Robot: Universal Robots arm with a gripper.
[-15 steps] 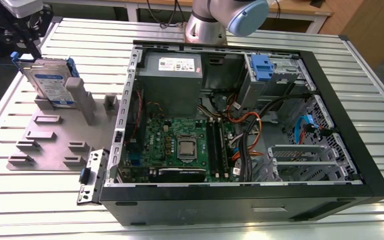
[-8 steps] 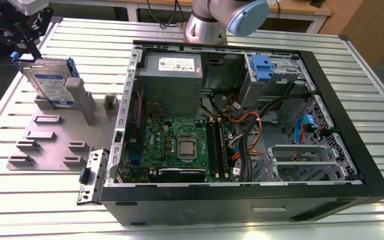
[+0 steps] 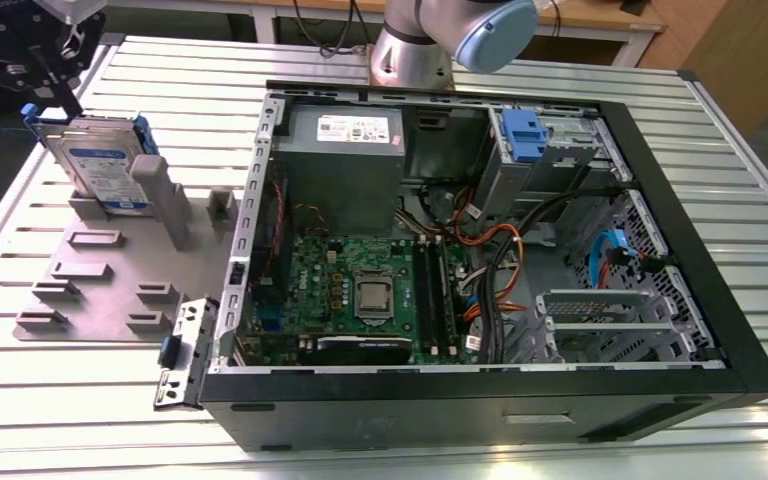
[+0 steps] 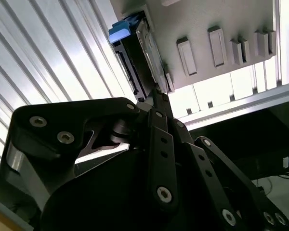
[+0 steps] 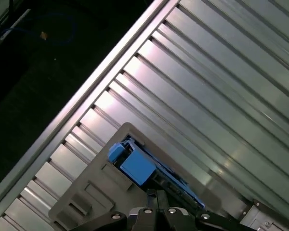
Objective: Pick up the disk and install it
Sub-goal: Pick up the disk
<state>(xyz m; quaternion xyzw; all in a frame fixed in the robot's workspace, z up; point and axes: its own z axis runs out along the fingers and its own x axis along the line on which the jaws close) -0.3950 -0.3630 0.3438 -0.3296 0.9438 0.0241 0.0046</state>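
The disk [image 3: 101, 165] stands on edge in a slot of the grey holder plate [image 3: 97, 290] on the exterior view's left, its white-and-blue label facing out and blue rails along its edges. My black gripper [image 3: 53, 92] hangs just above the disk's upper far corner. In both wrist views the two fingers lie together, and the gripper [image 4: 159, 94] [image 5: 155, 193] points at the disk's [image 4: 145, 45] [image 5: 139, 166] top edge with nothing visibly between them. I cannot tell whether the fingertips touch the disk.
An open computer case [image 3: 704, 330] lies on the slatted metal table [image 3: 171, 90], with the motherboard [image 3: 357, 290], a grey power-supply box [image 3: 344, 165] and a drive cage with a blue latch [image 3: 524, 135] inside. The arm's base [image 3: 418, 45] stands behind the case.
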